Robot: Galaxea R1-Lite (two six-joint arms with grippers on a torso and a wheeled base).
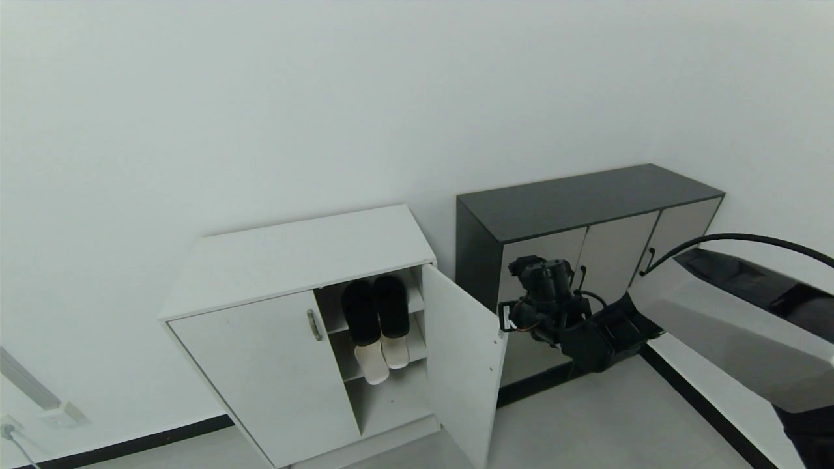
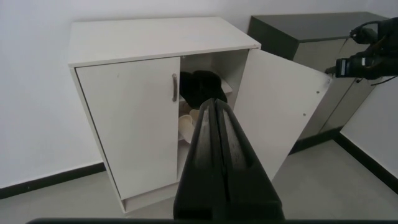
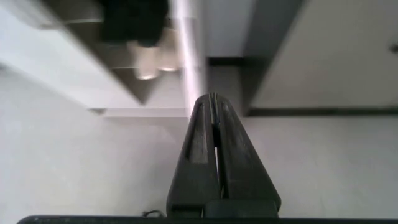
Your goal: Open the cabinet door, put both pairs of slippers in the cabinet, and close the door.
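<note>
Grey floor (image 1: 586,423) meets a plain white wall (image 1: 326,98). Against the wall stands the white cabinet (image 1: 293,257), with a dark cabinet (image 1: 573,195) just beside it. The right door (image 1: 462,352) is open and the left one is closed. Inside, on the shelves, black slippers (image 1: 374,306) sit above cream slippers (image 1: 381,358). The right gripper (image 1: 505,318) is at the open door's outer edge, fingers pressed together. The left gripper (image 2: 214,106) faces the cabinet with its fingers also together, holding nothing.
</note>
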